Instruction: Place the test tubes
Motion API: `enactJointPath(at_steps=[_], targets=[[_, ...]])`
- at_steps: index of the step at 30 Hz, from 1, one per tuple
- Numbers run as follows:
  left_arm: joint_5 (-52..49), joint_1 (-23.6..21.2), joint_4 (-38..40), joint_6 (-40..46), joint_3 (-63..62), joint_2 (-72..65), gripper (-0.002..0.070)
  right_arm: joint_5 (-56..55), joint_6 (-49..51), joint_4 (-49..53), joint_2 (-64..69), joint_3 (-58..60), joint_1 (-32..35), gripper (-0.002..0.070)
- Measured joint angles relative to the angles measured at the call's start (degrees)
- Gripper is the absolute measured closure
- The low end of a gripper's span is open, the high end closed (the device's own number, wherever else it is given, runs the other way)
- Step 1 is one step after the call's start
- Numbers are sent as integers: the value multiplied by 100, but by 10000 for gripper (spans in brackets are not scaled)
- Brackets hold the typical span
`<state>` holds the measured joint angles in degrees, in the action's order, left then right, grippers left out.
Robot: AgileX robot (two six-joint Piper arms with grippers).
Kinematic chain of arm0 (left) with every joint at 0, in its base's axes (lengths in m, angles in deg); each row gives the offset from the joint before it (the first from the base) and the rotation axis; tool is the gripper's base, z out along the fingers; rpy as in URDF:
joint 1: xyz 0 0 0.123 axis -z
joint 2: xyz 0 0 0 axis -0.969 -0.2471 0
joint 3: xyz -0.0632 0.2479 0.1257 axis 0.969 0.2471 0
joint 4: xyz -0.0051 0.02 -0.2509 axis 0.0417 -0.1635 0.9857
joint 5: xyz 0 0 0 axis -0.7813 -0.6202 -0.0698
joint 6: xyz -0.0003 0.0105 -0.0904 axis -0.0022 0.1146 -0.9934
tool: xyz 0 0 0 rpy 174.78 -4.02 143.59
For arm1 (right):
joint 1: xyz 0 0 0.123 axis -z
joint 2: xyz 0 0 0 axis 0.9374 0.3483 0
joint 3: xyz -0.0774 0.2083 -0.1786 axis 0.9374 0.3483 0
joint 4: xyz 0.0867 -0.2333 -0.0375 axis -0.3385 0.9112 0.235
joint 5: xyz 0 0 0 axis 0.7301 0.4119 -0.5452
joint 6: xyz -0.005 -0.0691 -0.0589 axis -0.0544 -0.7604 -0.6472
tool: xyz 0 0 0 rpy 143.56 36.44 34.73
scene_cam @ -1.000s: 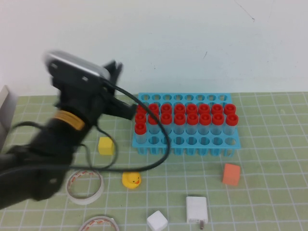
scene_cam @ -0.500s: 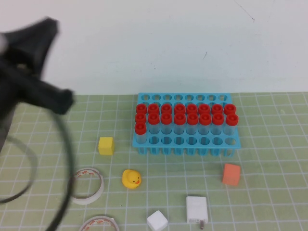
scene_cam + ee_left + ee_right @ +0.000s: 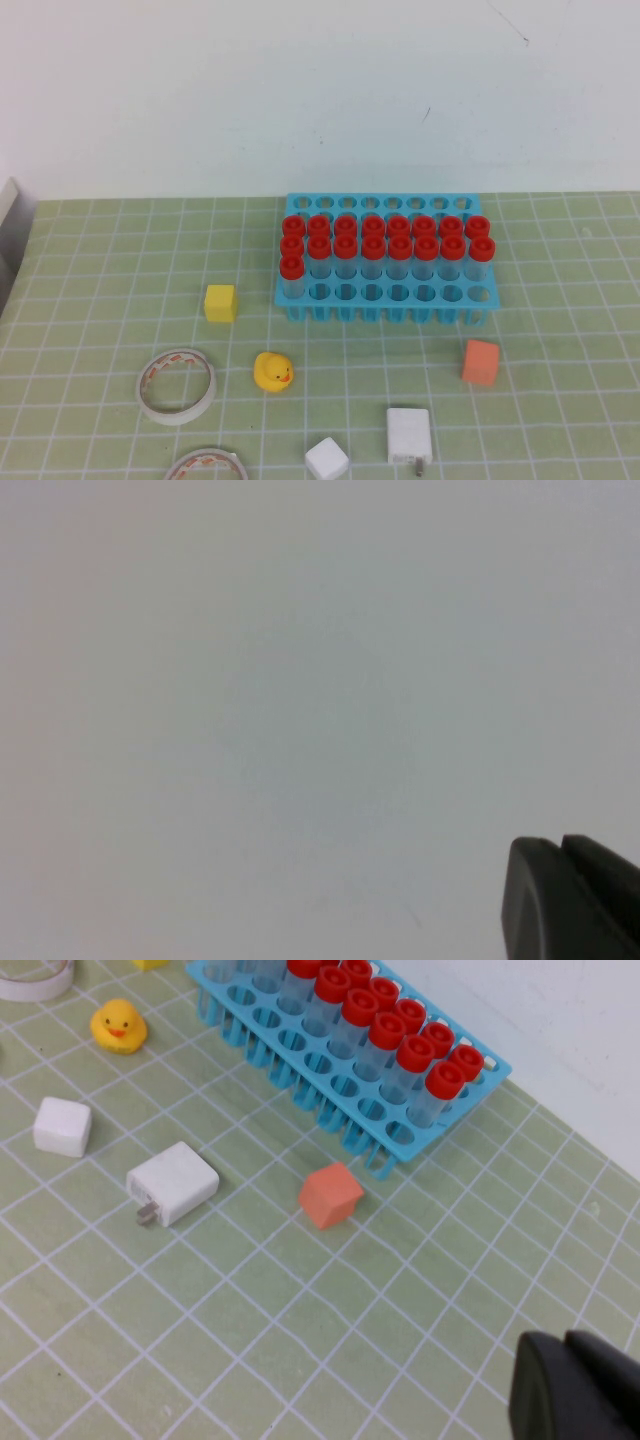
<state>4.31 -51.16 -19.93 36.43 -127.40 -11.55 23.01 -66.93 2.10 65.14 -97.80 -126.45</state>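
Left pincer (image 3: 562, 858), right pincer (image 3: 567, 1348) closed, aloft.

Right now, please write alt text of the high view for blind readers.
A blue rack of red-capped test tubes stands on a green mat; a yellow duck, cubes and tape rolls lie nearer. The left gripper and right gripper, both shut, are outside this view.

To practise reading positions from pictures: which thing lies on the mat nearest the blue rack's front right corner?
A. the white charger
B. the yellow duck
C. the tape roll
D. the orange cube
D: the orange cube lies just in front of the right end of the blue rack; the left gripper, shut, faces bare wall, and the right gripper, shut, hangs over the mat, both empty.
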Motion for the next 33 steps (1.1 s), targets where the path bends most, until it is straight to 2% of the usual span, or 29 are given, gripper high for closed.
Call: enactJointPath(at_steps=[11, 20, 33], targets=[[251, 0, 353, 21, 1589, 1653, 675, 0, 0, 0, 0, 0, 0, 678], [362, 0, 366, 21, 3001, 2466, 675, 0, 0, 0, 0, 0, 0, 678], [327, 0, 379, 21, 3240, 2515, 675, 0, 0, 0, 0, 0, 0, 678]])
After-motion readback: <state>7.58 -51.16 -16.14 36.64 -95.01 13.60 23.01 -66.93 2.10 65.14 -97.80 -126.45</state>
